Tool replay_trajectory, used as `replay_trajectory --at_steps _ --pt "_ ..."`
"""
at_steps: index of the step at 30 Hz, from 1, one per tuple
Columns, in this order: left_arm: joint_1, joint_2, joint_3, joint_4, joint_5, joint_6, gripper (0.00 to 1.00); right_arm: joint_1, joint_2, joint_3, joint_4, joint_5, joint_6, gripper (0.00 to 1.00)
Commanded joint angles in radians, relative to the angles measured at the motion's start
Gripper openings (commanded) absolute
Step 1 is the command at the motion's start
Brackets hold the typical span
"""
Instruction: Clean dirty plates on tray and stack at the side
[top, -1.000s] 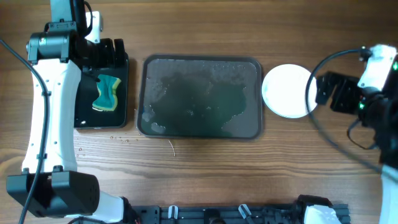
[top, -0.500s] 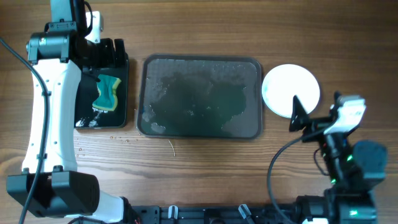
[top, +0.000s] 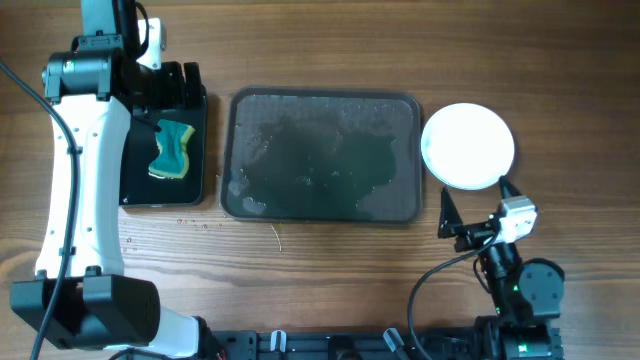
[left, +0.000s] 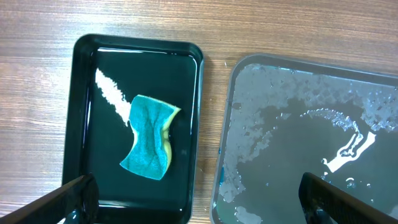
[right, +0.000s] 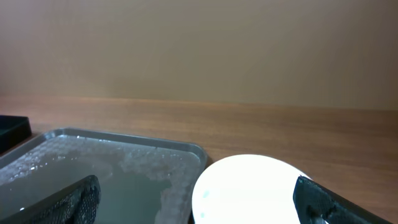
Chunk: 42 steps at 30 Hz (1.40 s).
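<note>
Plates (top: 468, 146) showing as one white disc just right of wet tray (top: 320, 160), left gripper (left: 199, 200) and right gripper (right: 198, 200) spread wide, empty.

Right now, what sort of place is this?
Probably a robot test bench set up for dishwashing: a wooden table, a wet tray, a sponge in a black tray, a white plate.
</note>
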Motion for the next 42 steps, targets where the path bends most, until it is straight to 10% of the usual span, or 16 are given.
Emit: replay_trajectory --at_steps 1,42 --pt "-0.002 0.008 -0.003 0.000 0.012 -0.013 1.00 0.007 -0.059 -0.036 0.022 -0.015 -0.013 1.00" --pt "-0.002 0.008 -0.003 -0.001 0.011 -0.013 1.00 0.007 -0.059 -0.037 0.023 -0.016 -0.024 1.00"
